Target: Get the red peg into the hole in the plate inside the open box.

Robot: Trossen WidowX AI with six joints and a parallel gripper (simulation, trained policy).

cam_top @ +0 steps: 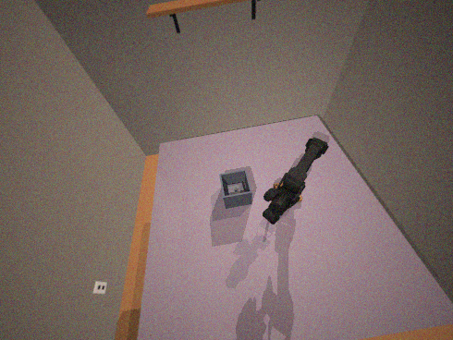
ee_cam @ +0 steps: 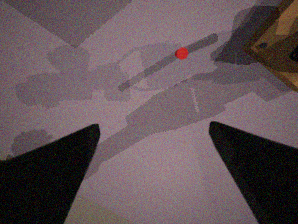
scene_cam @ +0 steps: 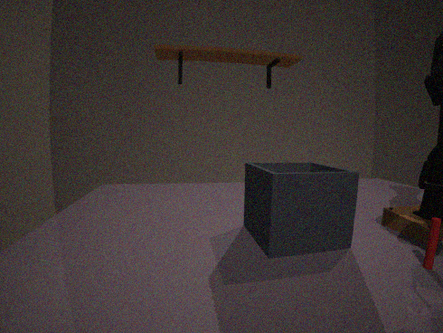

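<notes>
The red peg [scene_cam: 432, 243] [ee_cam: 181, 53] stands upright on the table beside the arm's base. In the wrist view it shows nearly end-on, as a small red disc. In the top view it does not show, with the arm over that area. My gripper [ee_cam: 154, 127] is open and empty, pointing down above the table. The peg lies ahead of the fingertips and a little right of the middle in the wrist view, not between them. The blue-grey open box [cam_top: 238, 200] [scene_cam: 312, 213] stands left of the arm. The light plate [cam_top: 236, 186] shows at its bottom; its hole is too small to make out clearly.
The wooden base block [scene_cam: 400, 221] [ee_cam: 280, 55] of the arm is close to the peg. A wooden shelf [cam_top: 199, 6] [scene_cam: 226, 55] is on the back wall. Long shadows of arm, peg and box fall across the pinkish table [cam_top: 185, 185].
</notes>
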